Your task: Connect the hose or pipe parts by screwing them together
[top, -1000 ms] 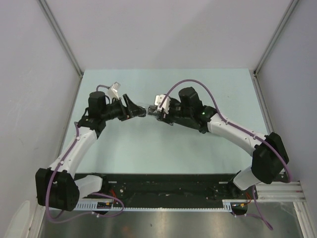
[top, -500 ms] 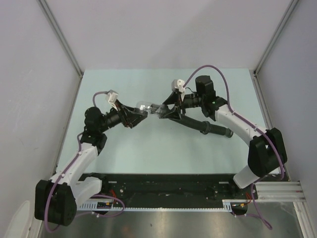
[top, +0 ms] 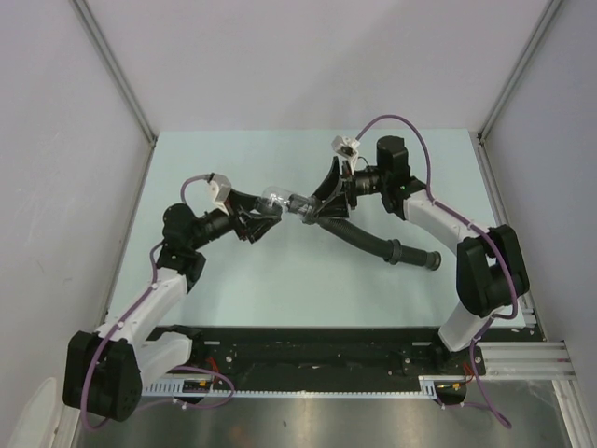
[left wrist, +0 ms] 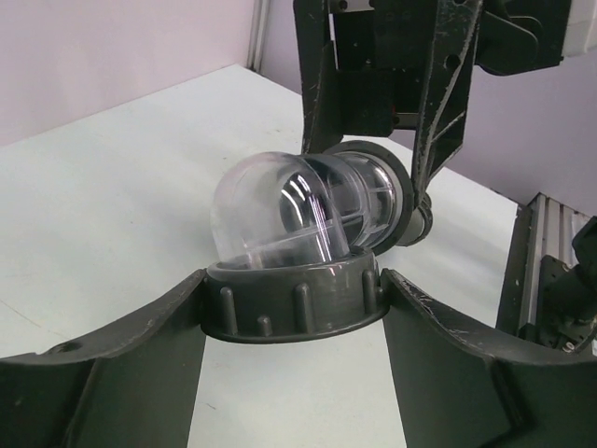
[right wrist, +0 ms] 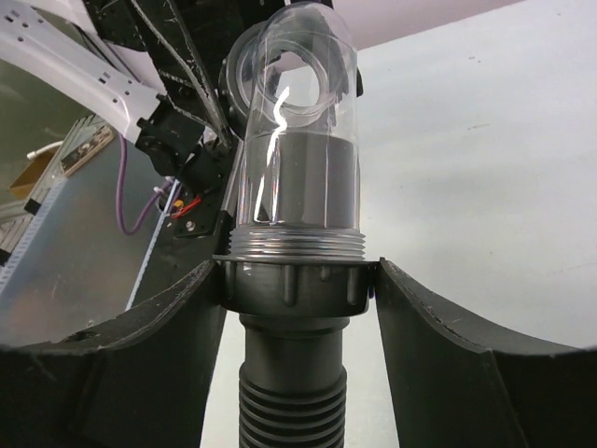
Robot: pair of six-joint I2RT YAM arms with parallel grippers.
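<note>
Still, left tool (left wrist: 294, 283) clamps elbow collar (left wrist: 280, 317); right tool (right wrist: 297, 269), rotated further, clamps hose collar (right wrist: 294, 291).

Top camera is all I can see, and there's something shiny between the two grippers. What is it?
Observer: It's a clear elbow. The left wrist view shows the left gripper clamped on the grey collar at the elbow's near end.
Operator: Is the other end joined to the hose?
Observer: In the right wrist view, the elbow's threaded end sits in the hose collar on top of the ribbed hose. The right gripper grips that collar from both sides. Some thread shows above the collar, so the joint may not be fully screwed in.
</note>
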